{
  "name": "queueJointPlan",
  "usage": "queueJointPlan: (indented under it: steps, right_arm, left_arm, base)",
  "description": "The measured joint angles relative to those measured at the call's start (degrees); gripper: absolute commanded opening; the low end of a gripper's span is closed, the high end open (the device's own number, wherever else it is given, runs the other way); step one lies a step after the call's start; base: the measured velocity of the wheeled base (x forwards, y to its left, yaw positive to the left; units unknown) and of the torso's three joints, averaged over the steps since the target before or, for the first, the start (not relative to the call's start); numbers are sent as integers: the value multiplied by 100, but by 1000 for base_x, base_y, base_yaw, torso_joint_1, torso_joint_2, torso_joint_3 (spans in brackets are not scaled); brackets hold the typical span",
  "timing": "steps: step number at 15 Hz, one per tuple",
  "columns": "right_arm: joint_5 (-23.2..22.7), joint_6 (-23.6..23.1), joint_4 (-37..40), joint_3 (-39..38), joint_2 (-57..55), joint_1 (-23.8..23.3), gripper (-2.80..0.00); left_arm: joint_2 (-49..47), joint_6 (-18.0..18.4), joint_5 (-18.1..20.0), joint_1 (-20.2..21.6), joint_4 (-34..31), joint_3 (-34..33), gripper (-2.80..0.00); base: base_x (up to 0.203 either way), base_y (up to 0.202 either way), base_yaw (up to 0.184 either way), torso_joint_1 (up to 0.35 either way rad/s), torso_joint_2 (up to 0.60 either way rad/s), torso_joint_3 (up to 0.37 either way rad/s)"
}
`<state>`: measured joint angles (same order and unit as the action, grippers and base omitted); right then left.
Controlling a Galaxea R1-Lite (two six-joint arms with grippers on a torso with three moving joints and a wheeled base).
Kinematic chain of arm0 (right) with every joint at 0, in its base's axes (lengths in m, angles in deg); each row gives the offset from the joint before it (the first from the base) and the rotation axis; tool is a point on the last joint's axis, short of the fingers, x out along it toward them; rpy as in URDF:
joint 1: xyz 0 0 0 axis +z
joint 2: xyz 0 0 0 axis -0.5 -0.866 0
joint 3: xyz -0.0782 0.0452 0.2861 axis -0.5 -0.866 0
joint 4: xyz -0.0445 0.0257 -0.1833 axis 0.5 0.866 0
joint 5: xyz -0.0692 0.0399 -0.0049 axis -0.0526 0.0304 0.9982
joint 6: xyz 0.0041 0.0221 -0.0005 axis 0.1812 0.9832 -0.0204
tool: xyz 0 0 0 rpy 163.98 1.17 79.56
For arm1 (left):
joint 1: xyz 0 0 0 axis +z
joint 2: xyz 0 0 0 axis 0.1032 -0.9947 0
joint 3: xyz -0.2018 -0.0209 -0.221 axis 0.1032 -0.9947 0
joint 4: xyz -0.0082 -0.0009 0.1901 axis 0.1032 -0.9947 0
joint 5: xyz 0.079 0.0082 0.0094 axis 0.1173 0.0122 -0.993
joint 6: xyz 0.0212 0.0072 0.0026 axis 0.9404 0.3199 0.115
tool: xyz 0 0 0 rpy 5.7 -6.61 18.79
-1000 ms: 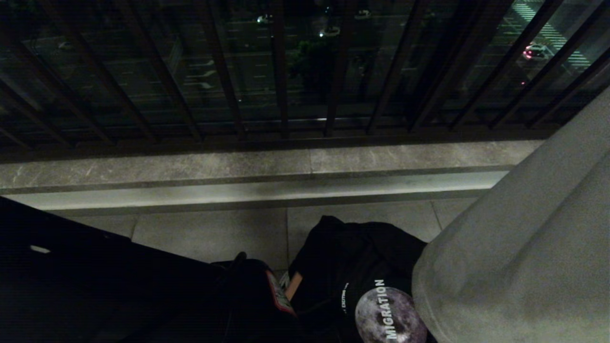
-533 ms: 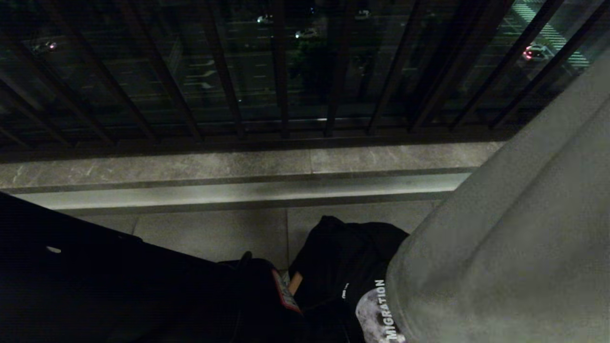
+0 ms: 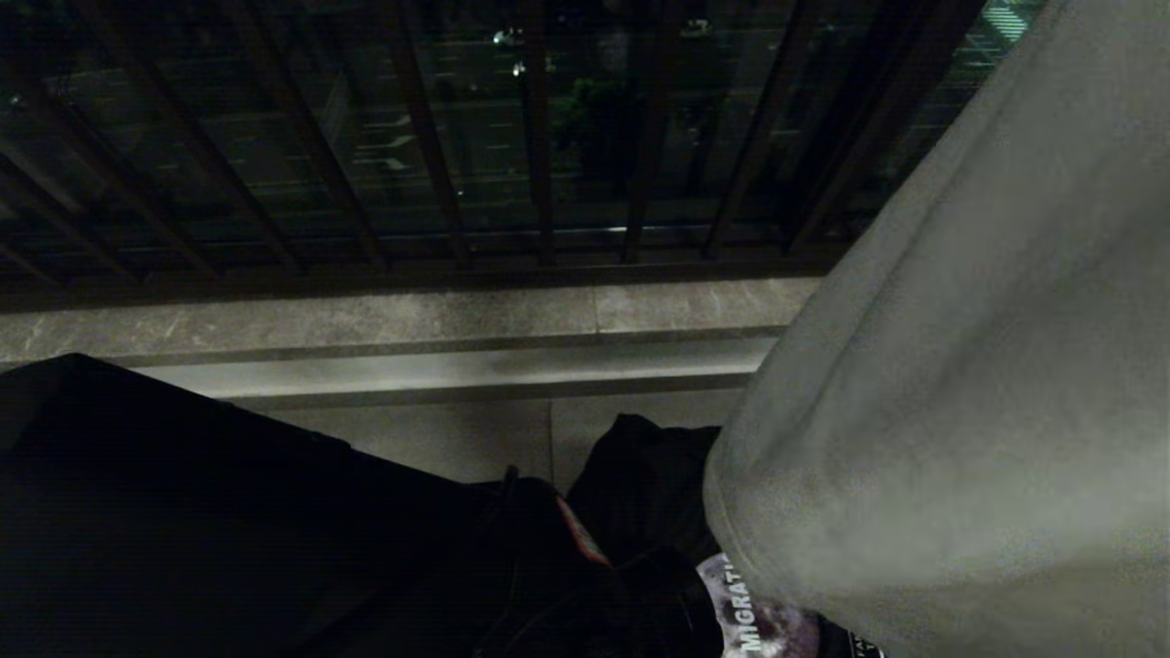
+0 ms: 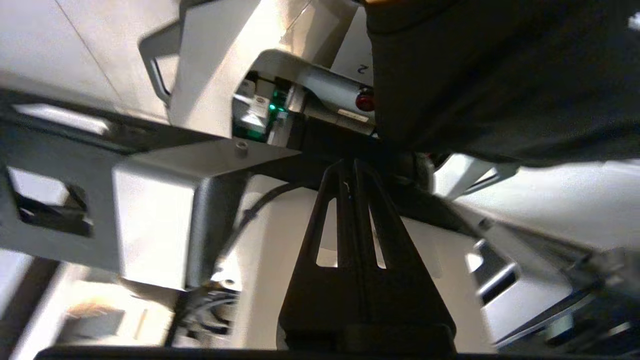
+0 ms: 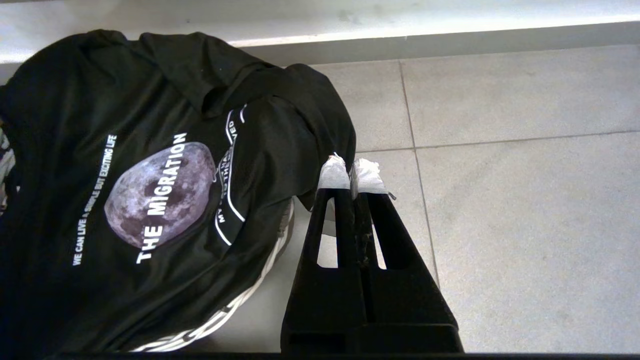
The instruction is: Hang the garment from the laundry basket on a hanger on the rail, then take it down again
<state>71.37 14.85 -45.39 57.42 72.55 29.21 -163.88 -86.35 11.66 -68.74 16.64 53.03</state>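
The garment, a black T-shirt (image 5: 150, 165) with a moon print, lies bunched over the laundry basket, of which only a pale striped rim (image 5: 240, 300) shows under the cloth. In the head view the shirt (image 3: 640, 484) lies on the floor tiles, partly covered. My left arm (image 3: 274, 530) reaches in dark from the lower left, ending beside the shirt. The left gripper (image 4: 350, 170) is shut, facing my own white body, with dark cloth (image 4: 500, 75) just beyond its tips. My right gripper (image 5: 351, 172) is shut, its white-wrapped tips over the tile beside the shirt. Hanger and rail are out of view.
A large grey cloth (image 3: 960, 411) hangs down from above on the right of the head view and hides the floor there. A stone ledge (image 3: 366, 324) and dark balcony bars (image 3: 539, 137) close off the far side. Bare tiles (image 5: 525, 200) lie to the shirt's right.
The grey cloth has swung left and now covers part of the shirt's moon print. My left arm has shifted up and to the right. The balcony bars have not shifted.
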Motion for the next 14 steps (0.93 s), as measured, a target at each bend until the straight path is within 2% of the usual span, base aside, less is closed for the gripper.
queueJointPlan:
  steps: [3,4,7,9,11,14]
  right_arm:
    - [0,0,0,0,0,0,-280]
    - [0,0,0,0,0,0,-280]
    - [0,0,0,0,0,0,-280]
    - [0,0,0,0,0,0,-280]
    - [0,0,0,0,0,0,-280]
    - [0,0,0,0,0,0,-280]
  left_arm:
    - [-84,-711,0,55,-10,2,-280]
    - [-91,-850,10,67,-5,-79,-280]
    - [-22,-952,338,227,-7,-352,-280]
    - [41,-1086,392,305,54,-506,-280]
    - [64,-1449,393,425,239,-547,-280]
    - [51,-1570,393,530,261,-586,-280]
  base:
    - [0,0,0,0,0,0]
    - [0,0,0,0,0,0]
    - [0,0,0,0,0,0]
    - [0,0,0,0,0,0]
    - [0,0,0,0,0,0]
    - [0,0,0,0,0,0]
